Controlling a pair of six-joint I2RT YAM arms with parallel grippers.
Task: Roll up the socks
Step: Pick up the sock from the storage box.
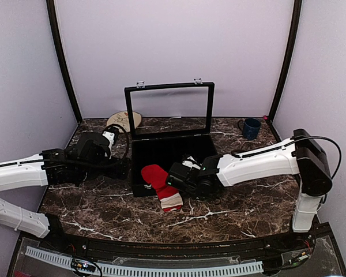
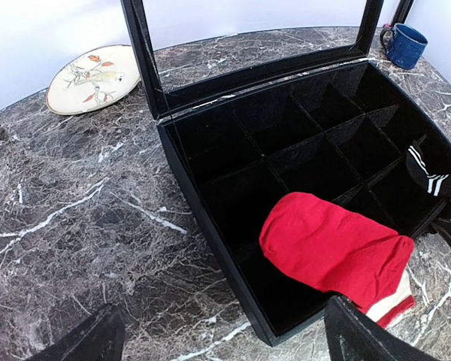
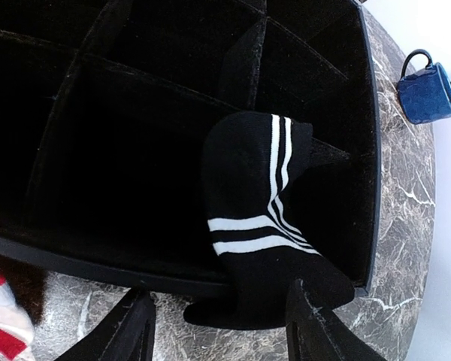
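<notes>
A bright-red sock [image 1: 155, 178] with a cream ribbed cuff [image 1: 172, 202] hangs over the front wall of the open black case [image 1: 139, 167], cuff end on the table. In the left wrist view the red sock [image 2: 327, 244] lies right of centre. My left gripper [image 2: 225, 346] hovers open to the left of the case, both fingers well away from the cuff. A black sock with white stripes [image 3: 259, 218] drapes over the case's front wall. My right gripper [image 3: 222, 331] is open, and that sock's end lies between its fingers.
The case's glass lid [image 1: 169, 109] stands upright behind the divided compartments. A painted plate [image 2: 90, 79] lies at the back left and a blue mug [image 1: 251, 128] at the back right. The marble table [image 1: 104, 202] shows bare in front of the case.
</notes>
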